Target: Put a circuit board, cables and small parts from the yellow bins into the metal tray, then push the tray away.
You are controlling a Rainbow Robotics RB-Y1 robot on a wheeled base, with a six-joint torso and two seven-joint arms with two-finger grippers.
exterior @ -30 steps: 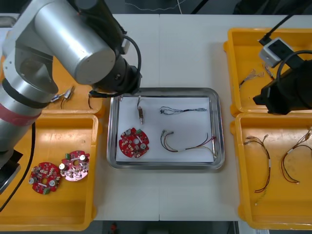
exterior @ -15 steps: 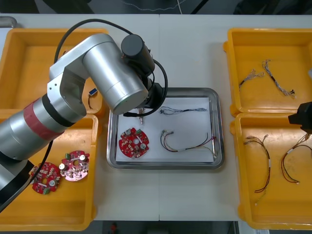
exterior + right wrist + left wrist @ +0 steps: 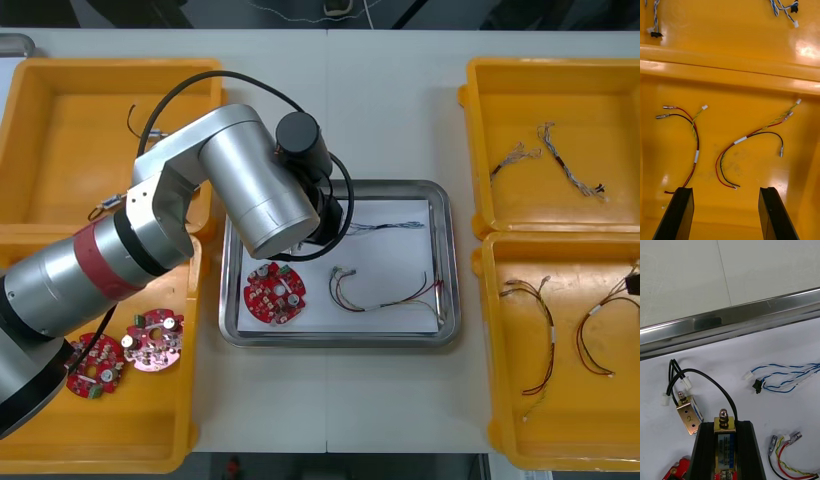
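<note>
**Left gripper**: over the white inside of the metal tray. Its black fingers pinch a small metal part, apart by the part's width. In the front view the left arm covers the tray's far left corner.

**Small metal part, held:** brass-coloured frame with a blue label on its face; the print cannot be read. The long axis runs in line with the fingers, and the domed stud end points at the tray's rim ahead.

**Second small metal part**: lies tilted on the tray's white floor, just beside one finger. A hand-written mark like "2" shows on its brass face. A black cable with white plugs loops by it.

**Blue and white twisted cable**: in the tray's far half, lying lengthwise across the tray.

**Red, yellow and black cable**: in the tray's near half, curved, its ends toward the tray's right wall.

**Round red circuit board**: flat in the tray's near left corner.

**Right gripper**: well apart from the tray, fingers spread wide with nothing between them. It is above the near yellow bin to the tray's right. Two red and yellow cables lie on that bin's floor.

**Surface:** a light table with two yellow bins at each side of the tray. Two spare circuit boards lie in the near bin to the tray's left.
</note>
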